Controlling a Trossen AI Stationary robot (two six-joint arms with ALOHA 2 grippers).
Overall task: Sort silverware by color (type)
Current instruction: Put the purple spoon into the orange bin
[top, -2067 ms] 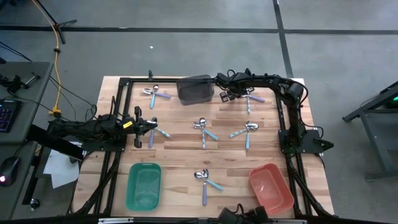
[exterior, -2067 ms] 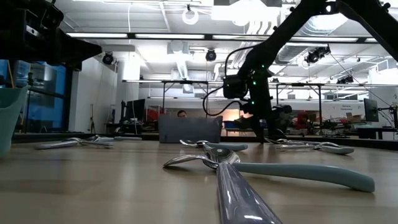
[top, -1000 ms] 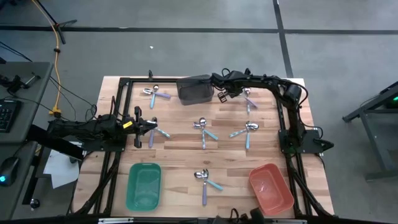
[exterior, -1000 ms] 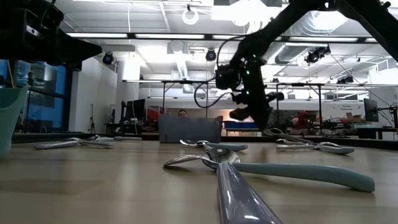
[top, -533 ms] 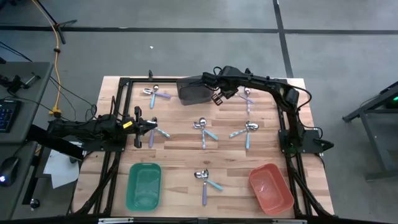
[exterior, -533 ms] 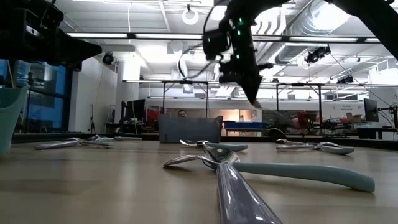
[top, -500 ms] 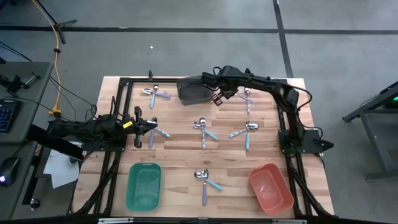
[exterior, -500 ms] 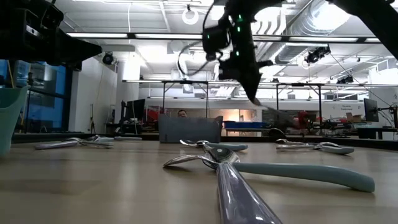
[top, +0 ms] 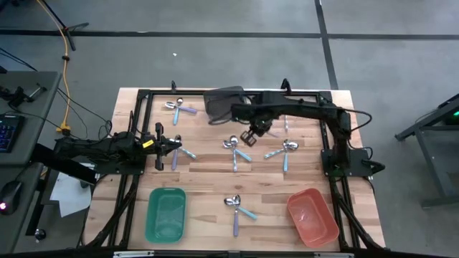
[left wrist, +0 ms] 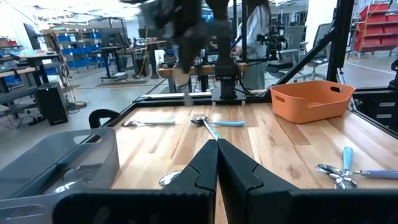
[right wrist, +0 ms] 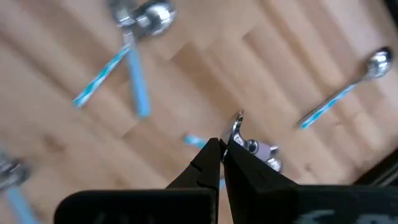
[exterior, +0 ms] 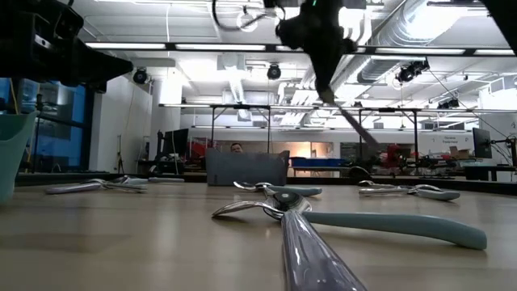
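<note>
Light blue and lavender spoons with shiny silver bowls are lying on the pale wood-grain tabletop, which is also bearing a green bin, a red-orange bin and a dark grey bin.

Closed fingers on spoon — blurred.

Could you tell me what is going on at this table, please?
The right pincer is shut on a spoon, held in the air over the middle of the table, near the dark grey bin. The left pincer waits shut at the left side. Other spoons lie in small clusters on the wood.
</note>
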